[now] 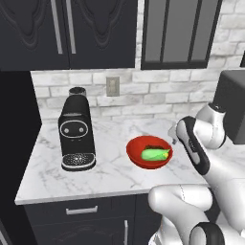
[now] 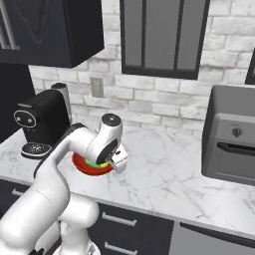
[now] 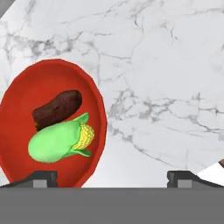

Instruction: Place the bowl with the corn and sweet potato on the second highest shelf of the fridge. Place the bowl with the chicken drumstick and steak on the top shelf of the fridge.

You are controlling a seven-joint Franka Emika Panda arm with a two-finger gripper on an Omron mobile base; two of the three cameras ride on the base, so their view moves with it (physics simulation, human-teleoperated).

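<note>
The bowl with the corn and sweet potato [image 1: 135, 149] is a glossy red bowl on the marble counter; it also appears in the right base view [image 2: 84, 168] and at the left of the hand view [image 3: 39, 85]. Inside lie the green-husked corn [image 3: 61, 142] and the dark brown sweet potato [image 3: 57, 109]. My gripper [image 3: 113, 177] hangs open above the counter. One fingertip is over the bowl's near rim and the other over bare marble. Nothing is between the fingers. The fridge and the bowl with the chicken drumstick and steak are out of view.
A black coffee machine [image 1: 76, 134] stands on the counter [image 1: 110, 177] left of the bowl. A grey toaster oven [image 2: 231, 144] sits at the right end. Dark upper cabinets hang above, and a brick wall closes the back.
</note>
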